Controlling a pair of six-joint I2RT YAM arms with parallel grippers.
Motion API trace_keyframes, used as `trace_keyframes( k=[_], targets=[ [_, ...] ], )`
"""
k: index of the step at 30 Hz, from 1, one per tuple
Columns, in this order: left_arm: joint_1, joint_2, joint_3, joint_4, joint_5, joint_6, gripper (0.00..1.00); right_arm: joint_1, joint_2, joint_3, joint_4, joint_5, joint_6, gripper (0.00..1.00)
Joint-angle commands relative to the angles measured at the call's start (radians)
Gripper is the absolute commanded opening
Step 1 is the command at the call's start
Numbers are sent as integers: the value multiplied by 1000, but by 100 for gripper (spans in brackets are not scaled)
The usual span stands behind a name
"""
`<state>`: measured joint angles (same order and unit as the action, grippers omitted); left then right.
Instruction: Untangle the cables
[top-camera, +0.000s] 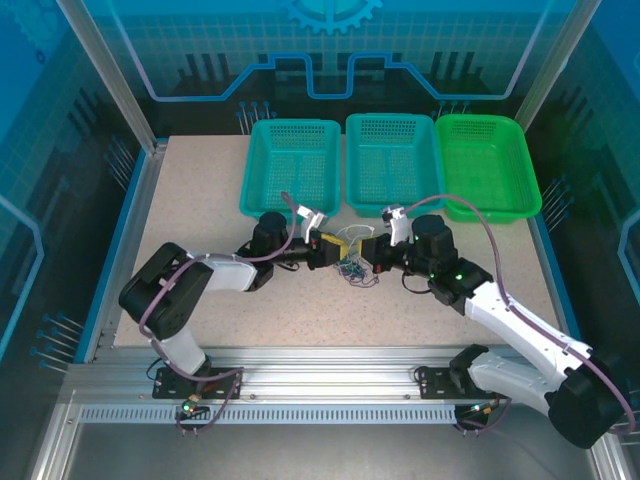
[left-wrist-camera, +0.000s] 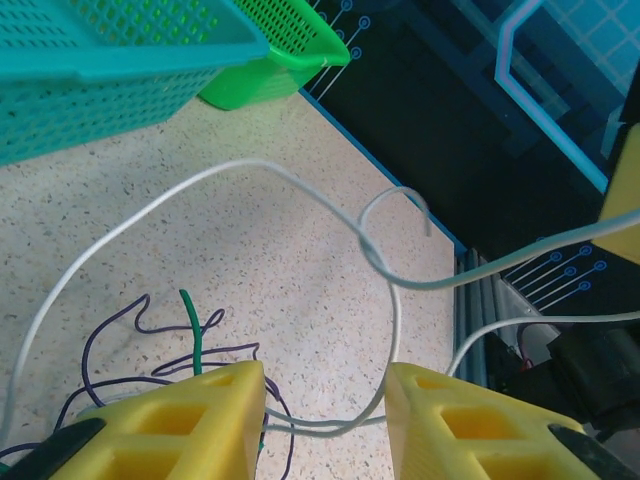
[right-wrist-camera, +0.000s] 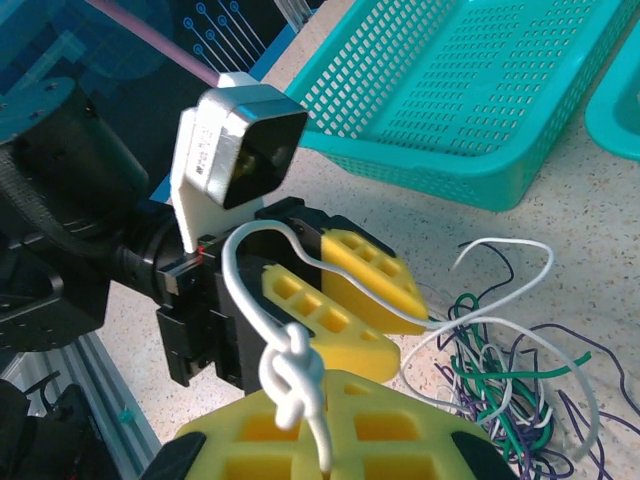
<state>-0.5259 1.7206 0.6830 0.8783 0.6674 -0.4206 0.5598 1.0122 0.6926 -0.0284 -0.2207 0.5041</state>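
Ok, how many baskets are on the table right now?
3, side by side along the far side: left teal basket, middle teal basket, and green basket on the right. No others seem hidden.

The cables (top-camera: 352, 262) lie on the table (top-camera: 200, 200) in front of the three baskets (top-camera: 390, 165).
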Motion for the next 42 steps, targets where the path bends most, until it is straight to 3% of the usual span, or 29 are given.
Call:
trace_keyframes(
  k=[1,7,12,16,18,20,21,25,28,31,35,38,42],
  targets=[
    [-5,38,7,123,31,-67,38,-9,10,14,43,-24,39,0],
    [-14,59,29,139,55,-86,55,-9,22,10,48,-24,46,0],
    [-26,105,38,204,57,-126,55,-9,34,15,51,-30,48,0],
    [-28,139,48,235,34,-145,43,-9,29,19,46,-30,49,0],
    [-28,139,52,233,27,-148,28,-9,25,23,34,-22,48,0],
    [-28,114,45,222,10,-137,5,-11,20,27,4,20,52,0],
    [-26,91,32,219,-6,-133,0,-12,13,27,-22,52,57,0],
    [13,-84,-56,194,-81,-152,0,-74,-45,-18,-154,248,102,0],
    [77,-278,-100,45,-131,-137,0,-209,-125,-111,-205,296,184,0],
    [103,-499,-78,-285,-212,7,0,-331,-206,-196,-255,335,227,0],
    [128,-711,19,-652,-364,143,0,-470,-266,-272,-284,286,268,0],
    [180,-769,120,-793,-414,157,0,-488,-261,-280,-274,247,258,0],
    [225,-716,279,-831,-394,170,0,-473,-229,-297,-156,126,244,0]
  ],
)
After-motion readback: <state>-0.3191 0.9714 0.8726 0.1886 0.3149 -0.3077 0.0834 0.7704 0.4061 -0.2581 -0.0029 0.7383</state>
